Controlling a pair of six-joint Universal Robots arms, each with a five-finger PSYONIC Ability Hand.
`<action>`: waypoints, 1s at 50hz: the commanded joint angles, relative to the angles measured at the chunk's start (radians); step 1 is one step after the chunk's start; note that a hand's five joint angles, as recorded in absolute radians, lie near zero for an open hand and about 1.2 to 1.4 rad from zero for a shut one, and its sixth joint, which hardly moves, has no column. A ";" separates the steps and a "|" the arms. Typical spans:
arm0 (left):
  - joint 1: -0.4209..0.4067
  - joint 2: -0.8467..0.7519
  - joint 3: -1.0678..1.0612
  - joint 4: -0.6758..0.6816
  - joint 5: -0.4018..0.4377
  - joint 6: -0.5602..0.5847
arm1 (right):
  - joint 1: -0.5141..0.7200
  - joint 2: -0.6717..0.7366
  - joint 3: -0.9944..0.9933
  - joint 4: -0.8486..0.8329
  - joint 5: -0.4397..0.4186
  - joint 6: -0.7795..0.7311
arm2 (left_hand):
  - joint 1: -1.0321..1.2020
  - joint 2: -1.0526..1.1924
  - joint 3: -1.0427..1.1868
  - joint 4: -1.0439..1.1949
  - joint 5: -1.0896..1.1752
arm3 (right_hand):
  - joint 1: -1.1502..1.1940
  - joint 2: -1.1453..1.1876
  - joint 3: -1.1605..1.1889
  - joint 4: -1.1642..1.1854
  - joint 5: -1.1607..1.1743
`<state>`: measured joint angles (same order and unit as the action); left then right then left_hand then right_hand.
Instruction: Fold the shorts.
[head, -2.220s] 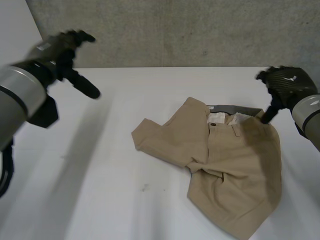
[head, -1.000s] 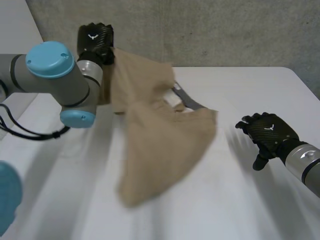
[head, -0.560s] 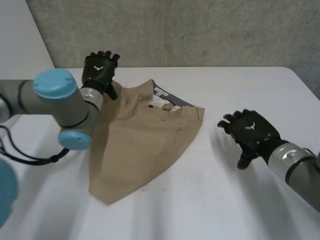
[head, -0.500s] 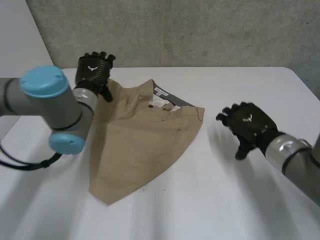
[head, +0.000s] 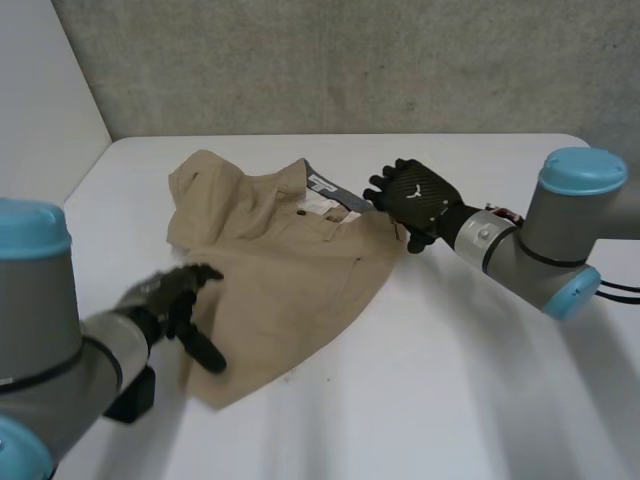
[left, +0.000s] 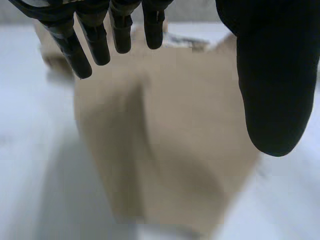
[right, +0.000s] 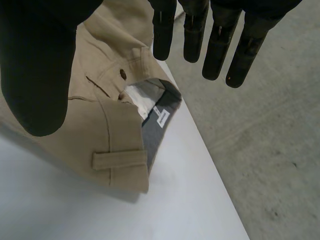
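White table (head: 470, 400): tan shorts (head: 290, 270) lie folded left of centre, bare surface wide to the right and front. Left hand (head: 165, 297), earlier at the far corner, now hovers at the near edge, fingers loose, empty; right hand (head: 418, 195) has come to the waistband corner, fingers straight, holding nothing.

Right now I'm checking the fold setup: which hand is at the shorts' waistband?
The right hand, open over the waistband corner of the shorts, by the belt loop. The left hand, also open, is at the opposite leg end.
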<state>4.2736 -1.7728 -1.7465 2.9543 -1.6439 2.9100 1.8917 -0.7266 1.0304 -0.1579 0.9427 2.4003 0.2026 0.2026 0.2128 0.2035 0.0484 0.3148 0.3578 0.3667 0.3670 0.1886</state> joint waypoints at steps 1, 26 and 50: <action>-0.061 -0.017 -0.074 0.009 -0.011 -0.018 | 0.010 0.108 -0.124 0.004 -0.016 -0.041 | 0.043 0.043 0.033 0.042 0.023 | 0.169 0.126 0.117 0.117 0.121; -0.075 -0.165 -0.080 0.204 -0.099 0.003 | 0.010 0.279 -0.326 0.083 -0.111 -0.052 | 1.076 1.076 1.066 1.075 1.056 | 1.081 1.038 1.030 1.029 1.033; 0.000 0.082 0.021 0.290 -0.091 0.213 | -0.009 -0.384 0.271 0.448 0.107 0.097 | 1.194 1.194 1.183 1.193 1.173 | 1.081 1.038 1.030 1.029 1.033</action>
<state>4.2460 -1.6959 -1.7332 3.2255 -1.7391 3.0645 1.8934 -0.9022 1.1107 0.0821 1.0436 2.4669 1.1353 1.1959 1.1790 1.1941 0.9670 0.9357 1.1767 1.1779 1.1882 0.9600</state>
